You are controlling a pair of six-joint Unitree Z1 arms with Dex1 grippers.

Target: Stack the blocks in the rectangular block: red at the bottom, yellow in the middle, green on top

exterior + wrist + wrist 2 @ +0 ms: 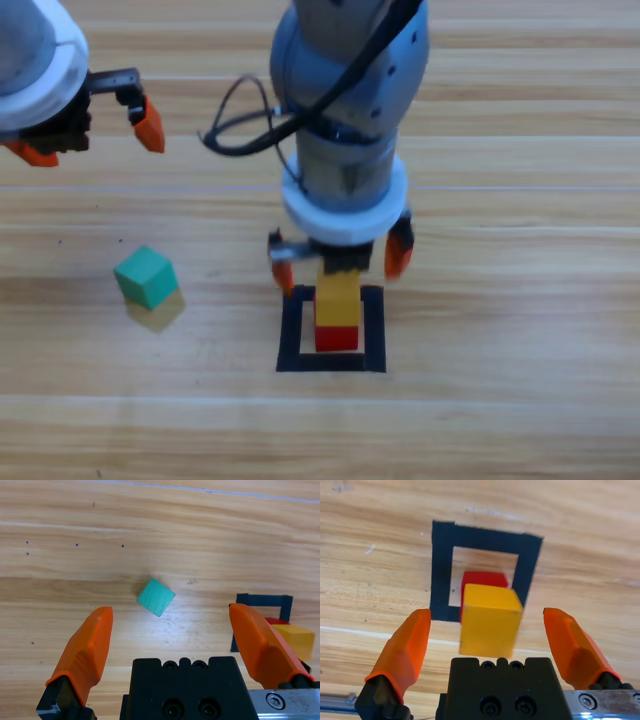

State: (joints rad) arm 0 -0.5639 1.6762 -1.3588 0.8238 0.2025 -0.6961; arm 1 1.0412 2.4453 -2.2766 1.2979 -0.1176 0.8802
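Yellow cube (338, 298) atop red cube (337, 337) inside black tape square (290, 340), right gripper (342, 258) above it, jaws released, green cube (146, 276) apart on bench (520, 420), left gripper (90, 130) jaws spread, top left.

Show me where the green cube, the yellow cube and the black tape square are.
green cube (146, 276), high view, on its top face.
yellow cube (490, 617), right wrist view, on its near face.
black tape square (374, 328), high view, on its right strip.
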